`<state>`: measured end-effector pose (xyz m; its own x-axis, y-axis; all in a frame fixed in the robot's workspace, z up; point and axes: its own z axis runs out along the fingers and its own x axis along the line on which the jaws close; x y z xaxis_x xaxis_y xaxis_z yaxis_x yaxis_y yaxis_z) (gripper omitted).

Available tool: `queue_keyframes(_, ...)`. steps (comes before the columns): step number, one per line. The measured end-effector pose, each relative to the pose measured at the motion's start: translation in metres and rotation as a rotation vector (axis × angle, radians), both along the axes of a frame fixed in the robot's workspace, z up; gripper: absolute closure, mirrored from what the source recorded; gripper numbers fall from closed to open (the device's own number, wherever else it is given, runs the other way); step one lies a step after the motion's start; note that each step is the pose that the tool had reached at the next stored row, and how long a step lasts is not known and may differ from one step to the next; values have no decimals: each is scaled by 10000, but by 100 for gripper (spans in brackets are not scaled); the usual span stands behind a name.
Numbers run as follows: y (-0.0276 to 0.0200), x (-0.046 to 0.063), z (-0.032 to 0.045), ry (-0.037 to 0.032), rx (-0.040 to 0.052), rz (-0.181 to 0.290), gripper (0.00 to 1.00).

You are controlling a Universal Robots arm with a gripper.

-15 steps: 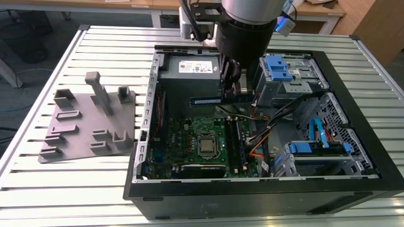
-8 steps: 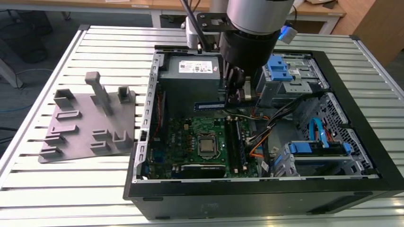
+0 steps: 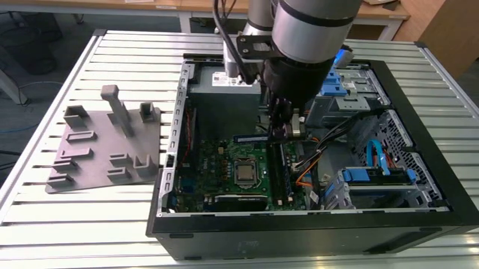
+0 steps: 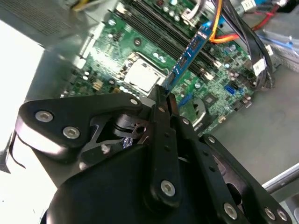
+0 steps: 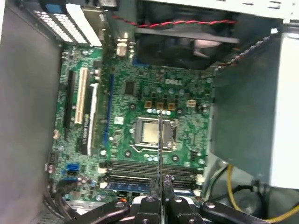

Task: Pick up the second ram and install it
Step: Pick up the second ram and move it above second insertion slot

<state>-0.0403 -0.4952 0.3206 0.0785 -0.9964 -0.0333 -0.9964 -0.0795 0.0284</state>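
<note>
The gripper (image 4: 164, 95) is closed tight on the second ram (image 4: 189, 53). Its fingers press on the two flat faces near the middle, so the thin blue strip stands on its edge; I think this grip leaves the long edge free for a slot. The rest of the ram reaches out on both sides of the fingertips and hangs above the green board (image 5: 126, 93), touching nothing as far as I can tell. Under it lie the long memory slots (image 5: 149, 169). In the first wrist view the ram shows as a thin line running across them, so I judge it is neither lined up nor seated. Just beyond the slots is the processor socket (image 5: 150, 133). All this is inside the open computer case (image 3: 299, 230). Farther off, on the exterior view's left, the grey tray (image 3: 97, 162) with upright posts lies on the slatted table (image 3: 134, 56).
</note>
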Motion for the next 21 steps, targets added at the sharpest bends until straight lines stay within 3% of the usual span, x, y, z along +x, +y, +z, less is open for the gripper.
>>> queue_keyframes(1, -24, 0, -18, -1, 0, -2, 86)
queue_keyframes(5, -31, 0, -90, -1, 3, -94, 86)
queue_keyframes(9, -31, 0, -145, 0, 40, -675, 86)
queue_keyframes(11, -31, 0, -163, 2, 80, -951, 86)
queue_keyframes(15, -31, 0, -186, 7, 264, -1405, 86)
queue_keyframes(17, -31, 0, -205, 5, 276, -1664, 86)
queue_keyframes(21, -81, 0, -274, 4, 278, -1691, 86)
